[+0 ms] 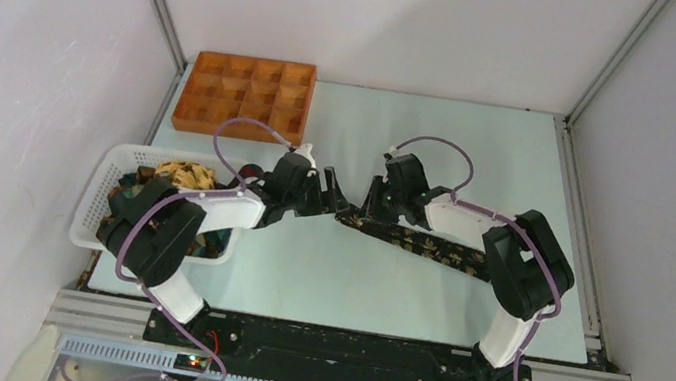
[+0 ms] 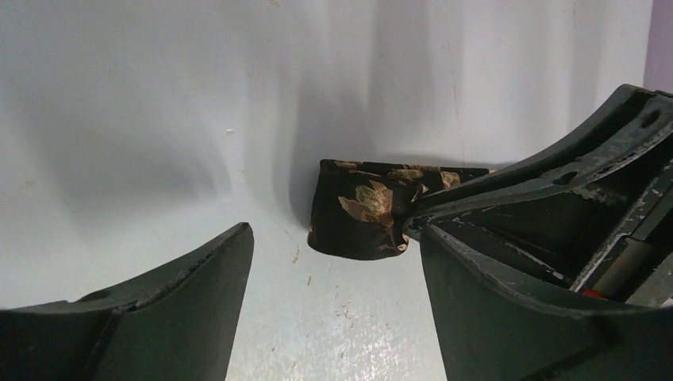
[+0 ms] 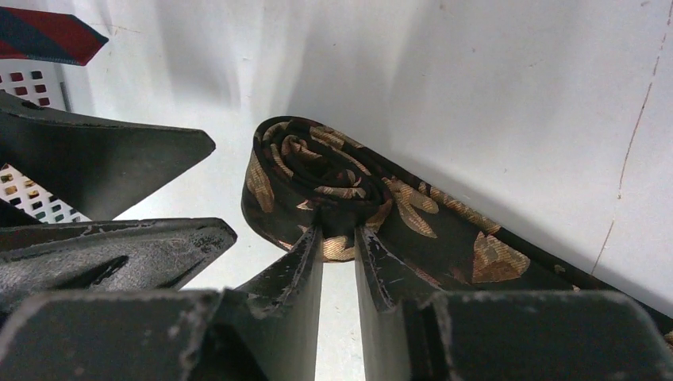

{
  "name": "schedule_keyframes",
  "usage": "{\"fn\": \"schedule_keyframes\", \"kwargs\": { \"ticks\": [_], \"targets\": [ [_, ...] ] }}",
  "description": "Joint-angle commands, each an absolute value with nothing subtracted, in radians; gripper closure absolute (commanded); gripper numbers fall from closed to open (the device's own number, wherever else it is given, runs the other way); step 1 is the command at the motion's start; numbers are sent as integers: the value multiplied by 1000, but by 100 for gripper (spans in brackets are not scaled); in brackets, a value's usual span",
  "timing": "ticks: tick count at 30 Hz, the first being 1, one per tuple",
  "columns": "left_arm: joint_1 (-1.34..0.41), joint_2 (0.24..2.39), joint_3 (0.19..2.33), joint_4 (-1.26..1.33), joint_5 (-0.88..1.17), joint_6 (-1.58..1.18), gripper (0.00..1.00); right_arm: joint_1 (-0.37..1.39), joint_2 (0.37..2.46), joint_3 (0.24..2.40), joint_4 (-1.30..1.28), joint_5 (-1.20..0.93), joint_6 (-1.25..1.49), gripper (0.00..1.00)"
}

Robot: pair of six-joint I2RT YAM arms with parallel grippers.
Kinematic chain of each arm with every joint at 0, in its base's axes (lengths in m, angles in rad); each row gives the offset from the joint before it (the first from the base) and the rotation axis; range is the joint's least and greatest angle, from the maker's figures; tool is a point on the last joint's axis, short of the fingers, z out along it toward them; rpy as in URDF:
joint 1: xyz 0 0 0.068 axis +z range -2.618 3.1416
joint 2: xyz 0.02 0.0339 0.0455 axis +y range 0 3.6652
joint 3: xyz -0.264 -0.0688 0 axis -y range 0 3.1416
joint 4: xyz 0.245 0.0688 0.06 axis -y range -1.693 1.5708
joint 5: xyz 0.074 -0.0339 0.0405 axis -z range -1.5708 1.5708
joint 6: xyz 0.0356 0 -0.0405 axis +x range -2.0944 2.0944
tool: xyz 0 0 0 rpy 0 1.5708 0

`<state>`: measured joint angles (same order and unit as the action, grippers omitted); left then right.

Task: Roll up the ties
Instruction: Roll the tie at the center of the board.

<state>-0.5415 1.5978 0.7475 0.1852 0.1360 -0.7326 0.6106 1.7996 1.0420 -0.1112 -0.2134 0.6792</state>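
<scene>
Lying on the table (image 1: 299,286), tie (image 3: 309,171) is sitting partly rolled at its left end, the rest trailing right. Right gripper (image 3: 340,238) is pinching the roll's edge, jaws nearly closed. Left gripper (image 2: 333,238) is hanging just beside the roll, jaws wide apart. Other ties (image 1: 180,173) are lying in basket (image 1: 99,205), far left.

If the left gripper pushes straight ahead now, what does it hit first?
Probably the rolled end of the tie, which the right gripper is pinching; depth is hard to judge.
</scene>
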Motion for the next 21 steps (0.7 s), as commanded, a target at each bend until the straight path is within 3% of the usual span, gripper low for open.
{"fn": "schedule_keyframes", "kwargs": {
  "ticks": [1, 12, 21],
  "targets": [
    [-546, 1615, 733, 271, 173, -715, 17, 607, 1829, 1040, -82, -191, 687, 77],
    [-546, 1700, 740, 360, 247, -717, 19, 604, 1839, 1040, -92, -175, 683, 79],
    [-546, 1744, 741, 411, 262, -732, 27, 601, 1848, 1040, -104, -167, 680, 82]
  ]
}}
